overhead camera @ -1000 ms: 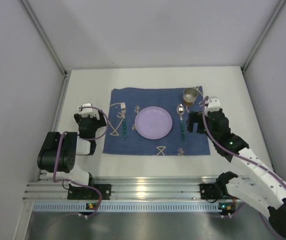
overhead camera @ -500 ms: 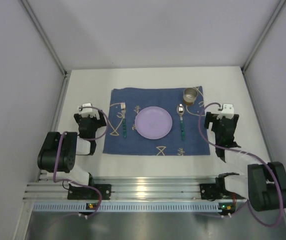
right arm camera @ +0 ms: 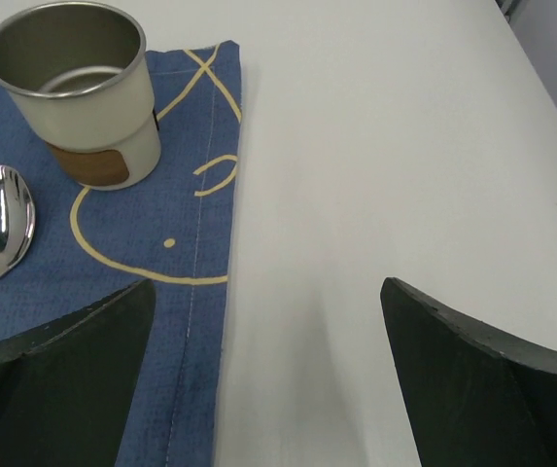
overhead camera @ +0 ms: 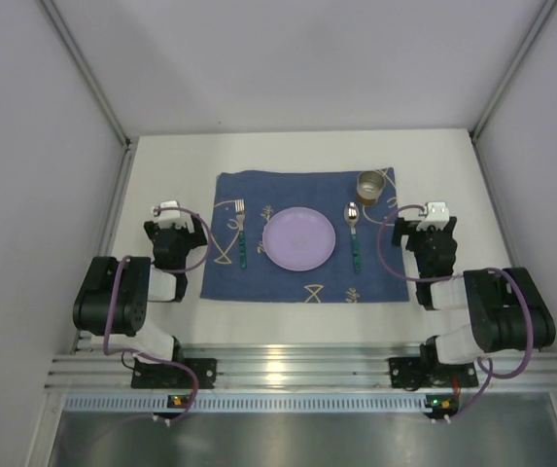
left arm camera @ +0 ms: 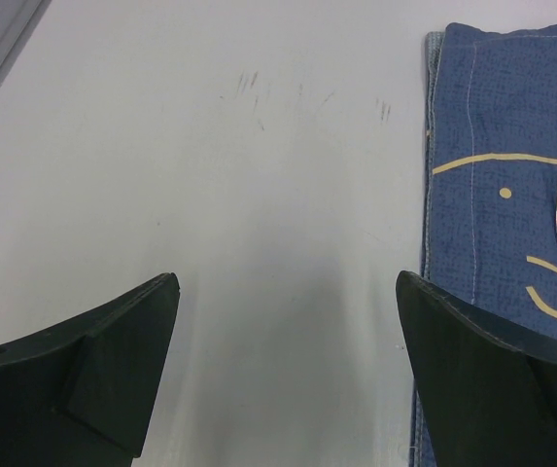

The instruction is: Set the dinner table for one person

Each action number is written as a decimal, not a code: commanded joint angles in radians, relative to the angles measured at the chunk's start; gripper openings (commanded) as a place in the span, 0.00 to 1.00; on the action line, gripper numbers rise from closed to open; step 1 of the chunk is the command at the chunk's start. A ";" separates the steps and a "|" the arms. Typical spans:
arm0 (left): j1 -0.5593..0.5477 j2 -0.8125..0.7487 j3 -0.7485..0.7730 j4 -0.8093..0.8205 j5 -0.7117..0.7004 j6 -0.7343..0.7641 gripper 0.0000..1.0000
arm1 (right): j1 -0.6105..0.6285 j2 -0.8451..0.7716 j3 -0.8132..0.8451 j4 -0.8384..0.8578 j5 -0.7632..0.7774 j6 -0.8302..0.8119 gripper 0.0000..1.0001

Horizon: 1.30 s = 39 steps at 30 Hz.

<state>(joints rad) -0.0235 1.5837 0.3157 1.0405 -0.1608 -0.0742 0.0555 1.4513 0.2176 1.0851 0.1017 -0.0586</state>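
1. Lying beneath both arms, large matte white rectangular dinner table [overhead camera: 161, 165], dark blue fish-patterned cloth [overhead camera: 297, 277] at its centre.
2. Left gripper [left arm camera: 288, 292]: fingers wide, empty, left of cloth.
3. Right gripper [right arm camera: 268, 292]: fingers wide, empty, right of cloth.

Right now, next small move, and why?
Probably just finish bringing the right arm home: the plate sits centred on the cloth, fork on its left, spoon on its right, cup beyond the spoon, and the left tool and right tool are open and empty.
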 commanded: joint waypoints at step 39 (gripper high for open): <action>-0.004 -0.011 -0.010 0.079 0.014 0.011 0.99 | -0.017 -0.002 0.040 0.073 -0.005 0.023 1.00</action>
<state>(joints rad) -0.0235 1.5837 0.3157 1.0409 -0.1604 -0.0742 0.0490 1.4513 0.2306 1.0958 0.1108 -0.0498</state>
